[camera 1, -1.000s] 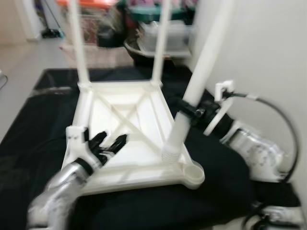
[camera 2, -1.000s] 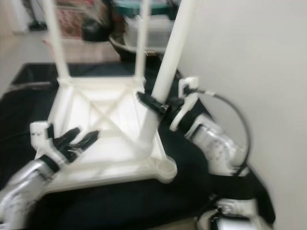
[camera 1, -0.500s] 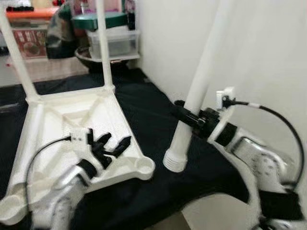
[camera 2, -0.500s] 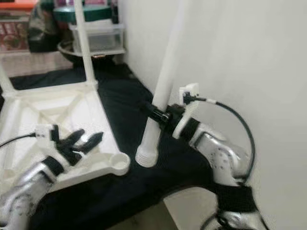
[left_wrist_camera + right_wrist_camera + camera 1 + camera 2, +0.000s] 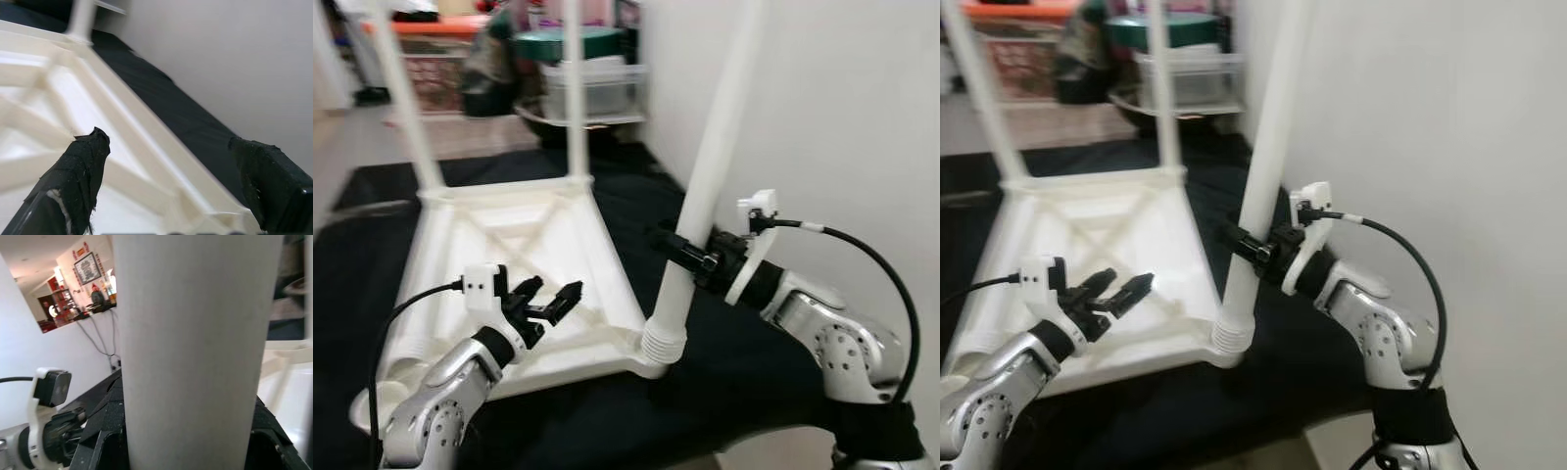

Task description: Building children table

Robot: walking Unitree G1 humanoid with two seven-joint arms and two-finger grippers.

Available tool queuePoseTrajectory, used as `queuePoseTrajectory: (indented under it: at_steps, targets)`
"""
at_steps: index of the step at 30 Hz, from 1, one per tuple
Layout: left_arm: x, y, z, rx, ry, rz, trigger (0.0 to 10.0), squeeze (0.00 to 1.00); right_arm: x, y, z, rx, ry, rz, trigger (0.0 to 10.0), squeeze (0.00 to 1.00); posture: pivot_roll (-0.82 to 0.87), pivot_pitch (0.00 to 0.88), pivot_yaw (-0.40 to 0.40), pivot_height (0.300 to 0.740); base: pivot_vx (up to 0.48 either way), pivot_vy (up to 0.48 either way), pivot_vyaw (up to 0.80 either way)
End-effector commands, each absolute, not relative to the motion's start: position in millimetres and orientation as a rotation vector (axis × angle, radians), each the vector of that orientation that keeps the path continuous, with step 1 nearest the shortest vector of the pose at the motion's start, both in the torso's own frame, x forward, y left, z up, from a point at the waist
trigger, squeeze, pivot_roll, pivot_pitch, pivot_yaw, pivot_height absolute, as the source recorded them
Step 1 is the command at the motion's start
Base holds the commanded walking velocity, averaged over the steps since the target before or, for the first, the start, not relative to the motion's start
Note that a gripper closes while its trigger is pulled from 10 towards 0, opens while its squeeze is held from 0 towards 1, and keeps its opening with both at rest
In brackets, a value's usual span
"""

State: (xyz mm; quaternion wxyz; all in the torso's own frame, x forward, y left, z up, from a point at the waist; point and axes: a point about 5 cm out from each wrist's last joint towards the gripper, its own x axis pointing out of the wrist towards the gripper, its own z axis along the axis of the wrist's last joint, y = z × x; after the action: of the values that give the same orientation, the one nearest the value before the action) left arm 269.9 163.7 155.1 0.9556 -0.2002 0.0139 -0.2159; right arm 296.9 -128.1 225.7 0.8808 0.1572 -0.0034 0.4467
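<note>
The right gripper pinches the long, stiff, light white plastic leg low down; left gripper fingers spread above the upturned white tabletop.

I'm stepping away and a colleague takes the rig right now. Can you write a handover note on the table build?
Right end effector: shut on the loose table leg, which leans; its threaded end sits at the near-right corner socket of the tabletop frame.
Left end effector: open, holding nothing, hovering over the near part of the upside-down tabletop frame.
Frame lies on the black mat beside the white wall.
Done: the two far legs stand in their corners.
Left: seat and fix this third leg, whose seating I cannot confirm; the near-left corner has no leg.
</note>
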Motion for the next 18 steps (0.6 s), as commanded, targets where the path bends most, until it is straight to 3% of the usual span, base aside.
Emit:
queuePoseTrajectory:
  at_steps: [1,8,18]
  targets:
    - [271,163,155,-0.401,0.029,-0.434,10.0,0.00,295,-129,230,0.301,-0.033,0.920,0.0,0.00,-0.05,0.000,-0.059,0.740,0.000,0.000,0.00]
    - [271,161,153,-0.380,0.037,-0.443,10.0,0.00,296,-126,227,0.267,-0.037,0.913,0.0,0.00,-0.05,0.000,-0.062,0.740,0.000,0.000,0.00]
    - [269,155,146,-0.339,0.067,-0.450,10.0,0.00,293,-135,215,0.067,-0.035,0.920,0.0,0.00,-0.06,0.000,-0.062,0.740,0.000,0.000,0.00]
